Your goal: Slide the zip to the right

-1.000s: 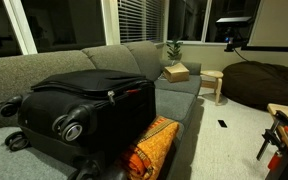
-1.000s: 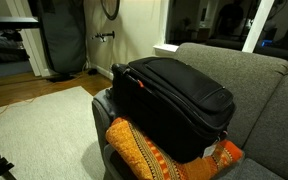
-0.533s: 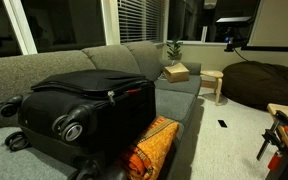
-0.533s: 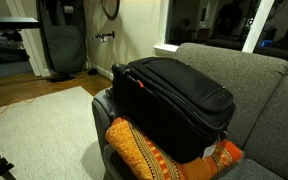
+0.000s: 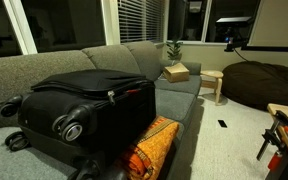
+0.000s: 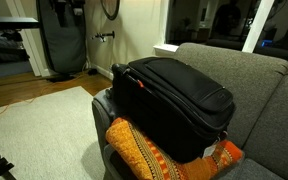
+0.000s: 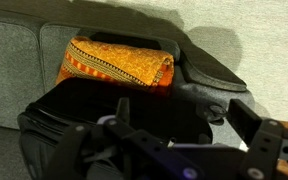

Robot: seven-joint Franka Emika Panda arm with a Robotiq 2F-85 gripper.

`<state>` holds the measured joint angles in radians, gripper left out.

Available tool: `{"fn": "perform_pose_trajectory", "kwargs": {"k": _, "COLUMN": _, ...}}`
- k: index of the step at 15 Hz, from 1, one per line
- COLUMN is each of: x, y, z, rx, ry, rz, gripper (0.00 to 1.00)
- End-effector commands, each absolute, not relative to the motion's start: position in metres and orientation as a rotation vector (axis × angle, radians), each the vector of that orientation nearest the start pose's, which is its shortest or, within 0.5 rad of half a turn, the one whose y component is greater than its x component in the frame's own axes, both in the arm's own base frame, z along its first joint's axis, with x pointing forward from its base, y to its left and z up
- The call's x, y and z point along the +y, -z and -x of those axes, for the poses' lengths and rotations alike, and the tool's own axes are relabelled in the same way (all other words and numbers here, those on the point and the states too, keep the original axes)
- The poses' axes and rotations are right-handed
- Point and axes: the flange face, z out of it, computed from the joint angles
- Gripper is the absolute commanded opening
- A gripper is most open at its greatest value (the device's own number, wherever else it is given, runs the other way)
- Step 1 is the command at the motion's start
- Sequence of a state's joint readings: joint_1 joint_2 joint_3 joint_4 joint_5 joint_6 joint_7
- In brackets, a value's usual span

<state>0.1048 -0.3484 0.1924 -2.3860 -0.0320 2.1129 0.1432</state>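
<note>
The gripper (image 7: 172,148), jaws spread wide, is hovering over the suitcase (image 5: 79,100); the zip (image 5: 111,96) is lying below, on the suitcase's upper edge.

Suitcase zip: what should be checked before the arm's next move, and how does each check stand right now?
1. Tool open, nothing between its jaws: ok.
2. Suitcase lying flat on the couch: ok.
3. Tool over the suitcase, as the wrist view shows: ok.
4. Zip pull found: ok.
5. Orange blanket clear of the zipper track: cannot tell; it sits right by the suitcase's edge.
</note>
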Motion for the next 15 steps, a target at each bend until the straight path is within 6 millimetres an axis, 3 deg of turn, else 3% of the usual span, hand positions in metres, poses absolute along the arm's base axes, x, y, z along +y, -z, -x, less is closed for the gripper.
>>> {"fn": "perform_pose_trajectory", "kwargs": {"k": 1, "x": 0.134, "y": -0.453, "z": -0.427, "rx": -0.245, "ry": 0.134, "rz": 3.197, "gripper": 1.00}}
{"fn": "perform_pose_trajectory", "kwargs": {"k": 15, "x": 0.152, "y": -0.405, "z": -0.452, "rx": -0.138, "ry": 0.195, "rz": 3.114, "gripper": 1.00}}
